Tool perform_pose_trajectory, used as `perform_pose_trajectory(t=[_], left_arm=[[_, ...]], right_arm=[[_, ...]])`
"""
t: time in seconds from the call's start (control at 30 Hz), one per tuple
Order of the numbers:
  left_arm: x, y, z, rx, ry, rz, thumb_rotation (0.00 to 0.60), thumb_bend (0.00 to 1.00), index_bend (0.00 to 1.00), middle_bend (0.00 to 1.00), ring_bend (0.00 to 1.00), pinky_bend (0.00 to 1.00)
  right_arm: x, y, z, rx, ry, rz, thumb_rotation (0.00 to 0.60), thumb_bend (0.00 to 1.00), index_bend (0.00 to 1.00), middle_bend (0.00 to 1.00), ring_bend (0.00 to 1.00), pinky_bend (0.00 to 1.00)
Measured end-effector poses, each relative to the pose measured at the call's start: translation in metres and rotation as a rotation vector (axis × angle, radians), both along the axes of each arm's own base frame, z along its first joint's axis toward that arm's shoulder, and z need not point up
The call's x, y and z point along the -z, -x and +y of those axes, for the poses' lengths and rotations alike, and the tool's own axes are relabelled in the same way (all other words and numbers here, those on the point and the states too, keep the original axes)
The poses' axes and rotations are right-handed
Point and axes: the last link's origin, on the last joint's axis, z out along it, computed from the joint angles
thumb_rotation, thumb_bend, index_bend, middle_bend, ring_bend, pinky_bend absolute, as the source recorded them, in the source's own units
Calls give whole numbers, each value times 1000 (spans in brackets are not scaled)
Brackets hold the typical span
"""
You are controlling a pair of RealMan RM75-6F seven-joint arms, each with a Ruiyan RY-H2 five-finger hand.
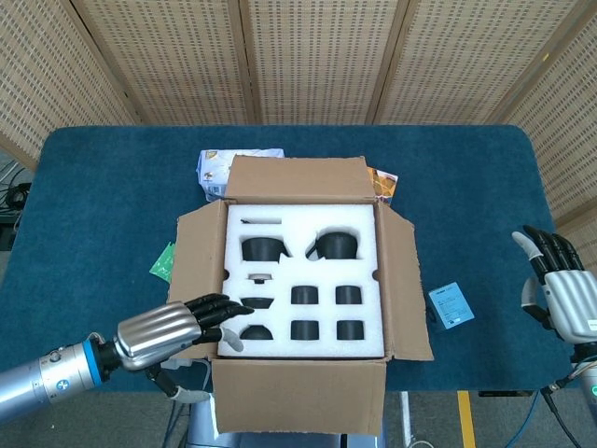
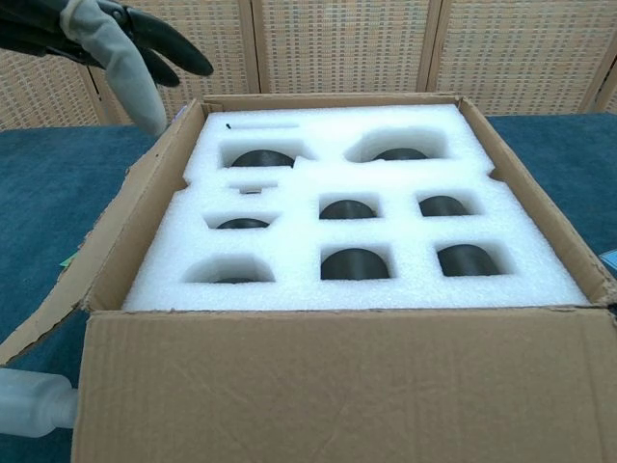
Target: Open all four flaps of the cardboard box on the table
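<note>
The cardboard box [image 1: 399, 280] stands mid-table with its flaps folded outward. The near flap [image 1: 298, 397] hangs down over the table's front edge, also filling the bottom of the chest view as near flap [image 2: 347, 386]. White foam [image 1: 300, 280] with several dark recesses fills the box, seen also as foam [image 2: 366, 222]. My left hand [image 1: 173, 331] hovers over the left flap [image 1: 191, 266], fingers spread, holding nothing; it shows as left hand [image 2: 106, 39] at the chest view's top left. My right hand [image 1: 560, 289] stays off to the right of the box, fingers apart and empty.
A white and blue packet [image 1: 224, 168] lies behind the box, an orange item [image 1: 384, 183] at its back right corner. A green packet [image 1: 163, 261] lies left of the box, a blue card [image 1: 451, 306] to its right. A white bottle [image 2: 34, 413] lies at the chest view's lower left.
</note>
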Motion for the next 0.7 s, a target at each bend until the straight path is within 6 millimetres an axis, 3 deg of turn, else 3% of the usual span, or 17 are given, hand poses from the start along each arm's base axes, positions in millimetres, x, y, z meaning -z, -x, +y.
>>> perform_pose_trajectory(t=[0.27, 0.5, 0.7], left_arm=[[-7, 44, -1, -4, -379, 13, 500, 260, 87, 0, 0, 0], [-20, 105, -21, -154, -733, 25, 501, 259, 83, 0, 0, 0], [-26, 156, -40, -318, -903, 78, 503, 260, 83, 0, 0, 0]], right_arm=[[4, 6, 1, 3, 6, -11, 600, 827, 52, 43, 0, 43], [8, 8, 5, -1, 29, -5, 600, 827, 52, 43, 0, 43], [12, 10, 12, 0, 40, 9, 600, 827, 52, 43, 0, 35]])
